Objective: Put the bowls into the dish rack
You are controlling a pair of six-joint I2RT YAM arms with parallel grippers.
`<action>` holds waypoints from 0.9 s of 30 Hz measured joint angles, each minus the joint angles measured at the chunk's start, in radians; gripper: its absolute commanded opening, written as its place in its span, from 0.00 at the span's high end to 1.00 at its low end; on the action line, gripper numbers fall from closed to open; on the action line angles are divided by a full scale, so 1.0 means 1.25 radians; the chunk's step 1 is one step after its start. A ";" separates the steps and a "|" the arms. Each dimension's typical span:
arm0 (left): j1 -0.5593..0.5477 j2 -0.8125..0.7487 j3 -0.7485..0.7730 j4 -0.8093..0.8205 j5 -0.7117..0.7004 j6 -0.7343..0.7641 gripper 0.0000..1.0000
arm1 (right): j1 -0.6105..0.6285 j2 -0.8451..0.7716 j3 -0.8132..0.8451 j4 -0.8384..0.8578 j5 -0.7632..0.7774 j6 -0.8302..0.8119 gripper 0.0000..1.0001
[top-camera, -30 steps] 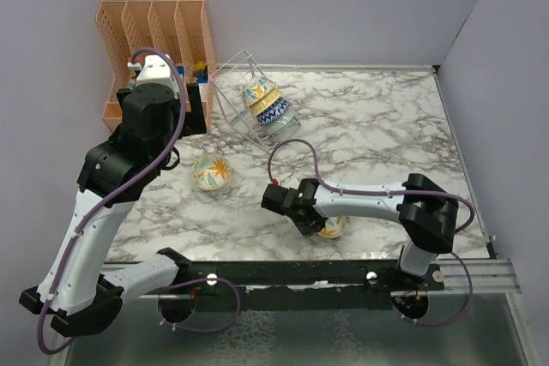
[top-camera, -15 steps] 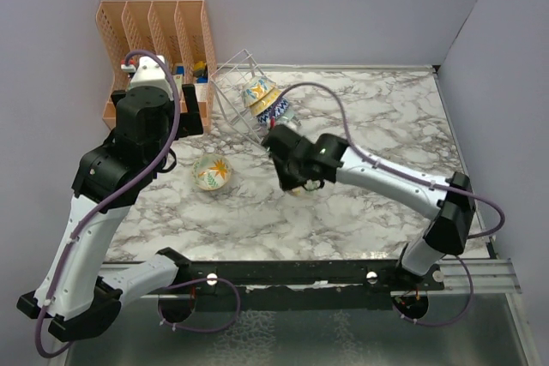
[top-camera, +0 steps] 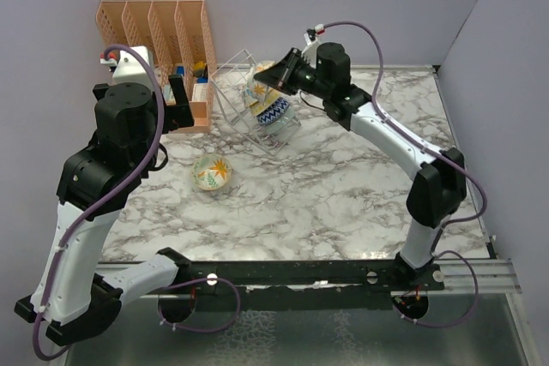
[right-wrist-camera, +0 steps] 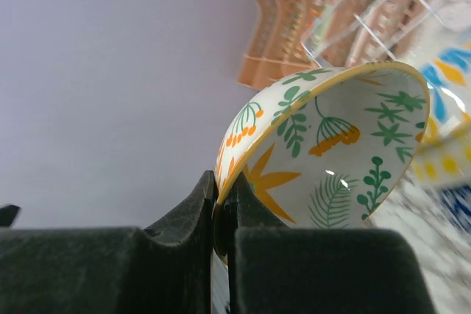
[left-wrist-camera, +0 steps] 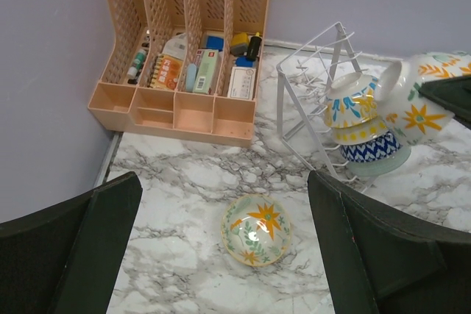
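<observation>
My right gripper [top-camera: 281, 76] is shut on the rim of a cream bowl with an orange-green leaf print [right-wrist-camera: 331, 152]. It holds the bowl tilted in the air just above the white wire dish rack [top-camera: 236, 96]; the held bowl also shows in the left wrist view [left-wrist-camera: 416, 104]. Several bowls [left-wrist-camera: 360, 126] sit nested on their sides in the rack: a blue-and-yellow flowered one, a yellow one, a blue zigzag one, a teal one. Another cream bowl with an orange flower [top-camera: 211, 171] lies upright on the marble. My left gripper [left-wrist-camera: 223, 204] is open and empty, high above that bowl [left-wrist-camera: 256, 229].
An orange slotted file organizer [top-camera: 154, 49] with small items stands in the back left corner, beside the rack. Lilac walls close the table at the back and both sides. My left arm [top-camera: 103, 169] rises over the left side of the table.
My right arm has carried the leaf-print bowl from low near the front of the table up and back to above the rack. My left arm has drawn back to the left and risen.
</observation>
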 measured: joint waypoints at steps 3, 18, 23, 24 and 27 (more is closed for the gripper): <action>0.000 0.000 0.002 -0.001 -0.008 0.002 0.01 | -0.004 0.089 0.036 0.160 -0.036 0.096 0.99; 0.000 0.018 0.008 -0.012 -0.021 0.005 0.01 | -0.008 0.337 0.110 0.595 0.014 0.421 0.99; 0.000 0.023 0.008 -0.012 -0.021 0.013 0.01 | -0.010 0.337 0.091 0.633 0.043 0.457 0.99; 0.000 0.024 0.008 -0.012 -0.021 0.014 0.01 | -0.010 0.337 0.082 0.635 0.050 0.460 0.99; 0.000 0.029 0.008 -0.012 -0.021 0.020 0.01 | -0.011 0.338 0.049 0.631 0.066 0.474 0.99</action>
